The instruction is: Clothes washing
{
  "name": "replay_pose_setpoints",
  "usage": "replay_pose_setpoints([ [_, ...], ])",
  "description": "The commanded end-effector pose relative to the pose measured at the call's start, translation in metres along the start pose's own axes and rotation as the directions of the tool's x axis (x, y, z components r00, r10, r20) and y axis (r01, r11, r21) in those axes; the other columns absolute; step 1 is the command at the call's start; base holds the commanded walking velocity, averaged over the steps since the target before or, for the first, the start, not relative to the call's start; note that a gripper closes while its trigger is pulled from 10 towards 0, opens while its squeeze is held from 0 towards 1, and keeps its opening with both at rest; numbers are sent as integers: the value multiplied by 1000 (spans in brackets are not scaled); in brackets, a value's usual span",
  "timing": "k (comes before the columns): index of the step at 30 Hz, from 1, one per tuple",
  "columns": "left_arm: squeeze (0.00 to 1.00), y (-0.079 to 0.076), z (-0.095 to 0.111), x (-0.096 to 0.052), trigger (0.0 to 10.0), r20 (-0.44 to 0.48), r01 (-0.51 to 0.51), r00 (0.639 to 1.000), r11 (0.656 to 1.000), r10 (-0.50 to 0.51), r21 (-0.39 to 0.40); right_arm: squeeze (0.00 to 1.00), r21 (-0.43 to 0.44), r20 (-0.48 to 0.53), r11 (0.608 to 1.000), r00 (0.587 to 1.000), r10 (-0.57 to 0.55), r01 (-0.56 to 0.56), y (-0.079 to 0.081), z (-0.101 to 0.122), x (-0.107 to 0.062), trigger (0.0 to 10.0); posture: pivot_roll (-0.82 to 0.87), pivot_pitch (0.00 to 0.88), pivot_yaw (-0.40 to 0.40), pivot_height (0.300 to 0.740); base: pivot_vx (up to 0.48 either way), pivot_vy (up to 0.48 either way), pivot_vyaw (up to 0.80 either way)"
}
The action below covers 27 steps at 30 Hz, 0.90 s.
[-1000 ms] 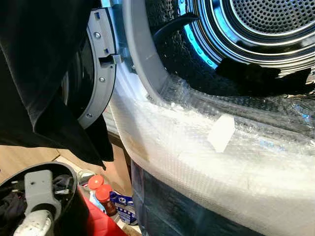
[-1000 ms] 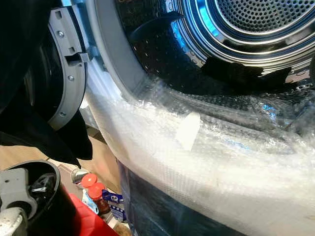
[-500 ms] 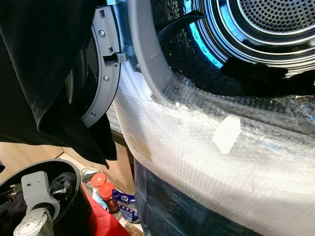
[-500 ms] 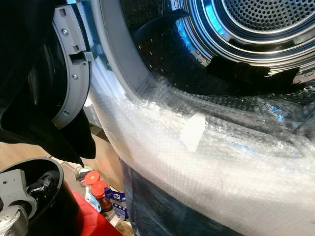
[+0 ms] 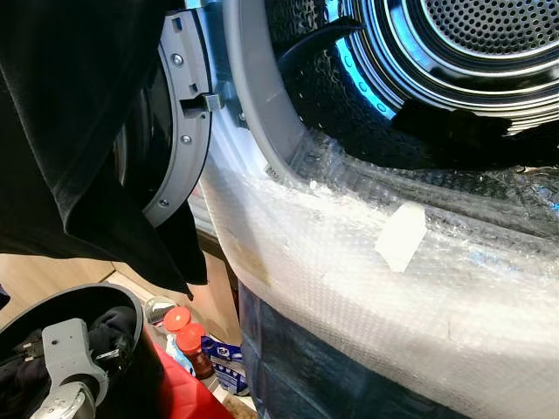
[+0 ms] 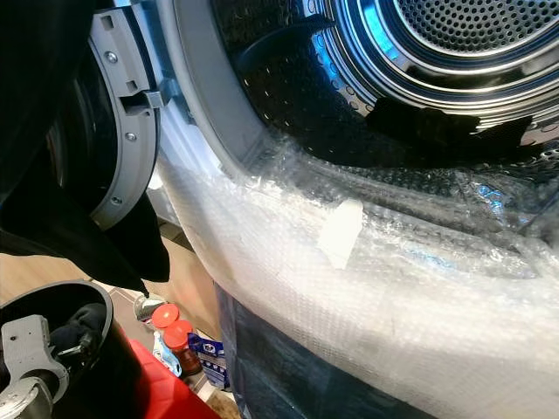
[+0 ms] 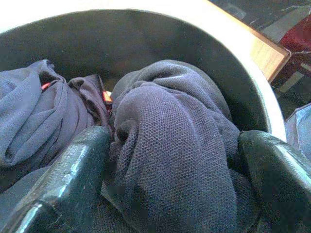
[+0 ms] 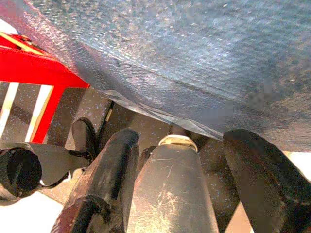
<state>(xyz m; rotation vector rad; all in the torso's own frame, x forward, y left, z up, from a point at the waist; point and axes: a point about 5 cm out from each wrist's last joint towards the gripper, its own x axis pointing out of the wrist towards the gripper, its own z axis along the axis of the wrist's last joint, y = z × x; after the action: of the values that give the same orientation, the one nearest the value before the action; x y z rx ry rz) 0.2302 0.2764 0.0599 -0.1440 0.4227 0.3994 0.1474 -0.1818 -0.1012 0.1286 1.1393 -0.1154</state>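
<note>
Left gripper reaches down into the round black laundry basket, its two black fingers spread wide on either side of a bunched dark navy knitted garment; the jaws have not closed, so the cloth is straddled rather than gripped. I judge this to be the grasp step of loading the machine.

By size, the front-loading washing machine comes first, its opening facing the robot so clothes can go straight in. One steel perforated drum glows blue inside, and something dark, perhaps cloth, lies on the drum floor. A sheet of clear bubble wrap covers the lower lip and front, probably to protect the machine from knocks; one pale strip of tape sits on it. The grey-rimmed round door is swung open to the robot's left, clear of the opening. A large black cloth hangs in front of it.

The basket stands on the floor below the door, close to the machine for a short carry. It holds at least two dark pieces. Beside it are two small bottles with red caps.

Right gripper hangs idle low beside the wrapped front, fingers apart and holding nothing.
</note>
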Motion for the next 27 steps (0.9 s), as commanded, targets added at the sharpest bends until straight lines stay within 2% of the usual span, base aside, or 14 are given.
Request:
replay_pose_setpoints([
  [1,0,4,-3,1,10000,-13,-29,999,999,29,12,0,14,-4,1000,1000,11,-11,4,-2,0,10000,27,43,94,740,0,0,0],
  [3,0,2,-4,0,10000,-9,-36,999,999,36,9,0,14,-6,1000,1000,10,-10,4,-3,0,10000,28,49,91,740,0,0,0],
  [5,0,0,-5,-1,3765,-9,-37,999,999,37,6,0,12,-10,1000,1000,11,-11,4,-4,0,10000,28,50,90,740,0,0,0],
  [6,0,1,-6,-1,1608,-7,-41,999,999,41,8,0,11,-12,1000,1000,13,-13,4,-5,0,10000,31,49,88,740,0,0,0],
  [7,0,1,-6,-1,1608,-7,-41,999,999,41,8,0,11,-12,1000,1000,13,-13,4,-5,0,10000,31,49,88,740,0,0,0],
  [8,0,3,-5,-1,0,-3,-58,998,998,58,6,0,8,-16,1000,1000,16,-16,4,-7,0,10000,31,43,88,740,0,0,0],
  [21,0,2,-7,-2,0,3,-50,999,998,50,35,0,-12,-18,1000,1000,25,-25,5,-6,0,10000,34,7,84,740,0,0,0],
  [27,0,-5,-5,-2,0,29,-7,1000,989,3,148,0,-28,-15,999,999,33,-33,6,-4,0,10000,38,0,70,740,0,0,0],
])
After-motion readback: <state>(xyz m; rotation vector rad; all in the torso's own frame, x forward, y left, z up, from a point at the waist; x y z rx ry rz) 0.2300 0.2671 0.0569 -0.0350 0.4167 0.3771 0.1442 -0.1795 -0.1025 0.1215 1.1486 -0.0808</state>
